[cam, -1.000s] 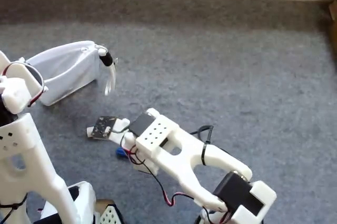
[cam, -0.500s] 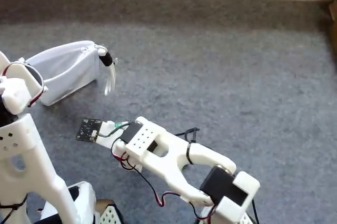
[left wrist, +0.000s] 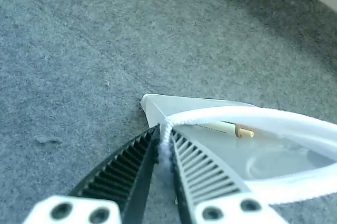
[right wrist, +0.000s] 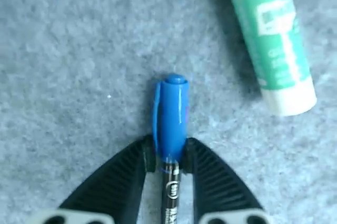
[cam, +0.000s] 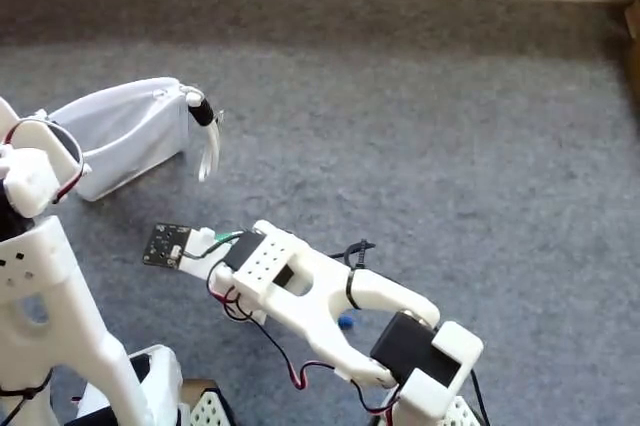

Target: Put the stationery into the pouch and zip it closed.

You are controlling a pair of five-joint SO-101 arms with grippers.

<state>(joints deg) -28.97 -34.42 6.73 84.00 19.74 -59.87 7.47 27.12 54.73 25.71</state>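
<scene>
Pen (right wrist: 171,113) is pinched at its blue cap by right gripper (right wrist: 169,155), glue stick (right wrist: 268,40) lying near on carpet (right wrist: 79,50). Pouch (left wrist: 247,150) rim is clamped by left gripper (left wrist: 164,139), mouth open. Pen should be lifted level & fed end-first thru the mouth w/o nudging the glue stick.

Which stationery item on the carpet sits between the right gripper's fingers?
The black marker with the blue cap; the green glue stick with the white cap lies free beside it.

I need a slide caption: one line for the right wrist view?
Right gripper clamps a blue-capped pen; a green glue stick lies apart on the grey carpet.
</scene>
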